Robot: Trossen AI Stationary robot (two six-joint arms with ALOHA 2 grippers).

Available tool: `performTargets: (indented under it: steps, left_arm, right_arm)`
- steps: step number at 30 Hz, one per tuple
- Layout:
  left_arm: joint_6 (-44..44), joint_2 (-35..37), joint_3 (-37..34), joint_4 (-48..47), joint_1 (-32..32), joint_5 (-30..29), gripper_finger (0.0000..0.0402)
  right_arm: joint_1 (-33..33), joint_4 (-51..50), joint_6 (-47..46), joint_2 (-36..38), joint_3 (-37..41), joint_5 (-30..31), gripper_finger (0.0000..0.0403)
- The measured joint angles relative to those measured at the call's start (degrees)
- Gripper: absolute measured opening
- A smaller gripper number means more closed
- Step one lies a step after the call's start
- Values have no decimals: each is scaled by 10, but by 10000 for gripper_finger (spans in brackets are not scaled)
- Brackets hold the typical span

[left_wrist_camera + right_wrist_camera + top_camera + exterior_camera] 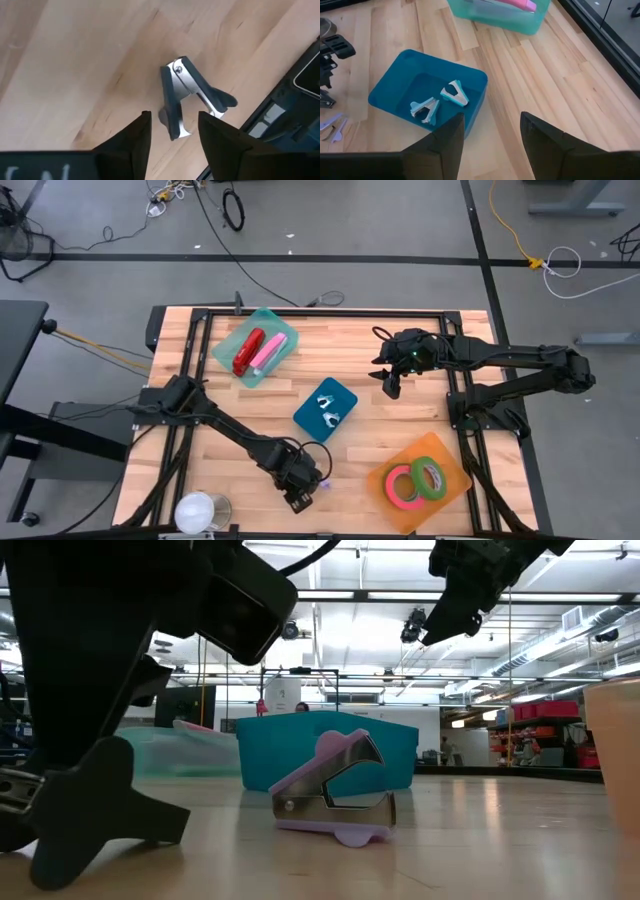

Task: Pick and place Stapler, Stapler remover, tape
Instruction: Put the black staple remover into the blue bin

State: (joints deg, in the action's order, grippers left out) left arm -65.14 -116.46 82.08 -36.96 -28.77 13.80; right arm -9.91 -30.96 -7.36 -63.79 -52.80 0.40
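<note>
A lilac and metal staple remover [187, 95] lies on its side on the wood table near the front edge; it also shows in the low view [335, 802]. My left gripper [172, 137] is open just above and beside it [300, 485], fingers apart, touching nothing. My right gripper [388, 385] is open and empty in the air to the right of the blue bin [427, 97], which holds two light-blue staple removers [440, 102]. A teal bin [257, 347] holds a red stapler [247, 352] and a pink stapler [270, 352]. An orange bin [455, 480] holds pink and green tape rolls [415, 480].
A pale cup [203, 512] stands at the front left corner, close to my left arm. Black frame rails [460, 405] run along the table's sides. Bare wood lies between the blue bin and the orange bin.
</note>
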Motion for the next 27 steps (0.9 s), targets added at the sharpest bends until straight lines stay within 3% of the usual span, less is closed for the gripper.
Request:
performTargets:
  steps: [27]
  left_arm:
    - [17,1,0,-16,-1,2,61]
  right_arm:
    - [0,-1,-10,0,0,0,192]
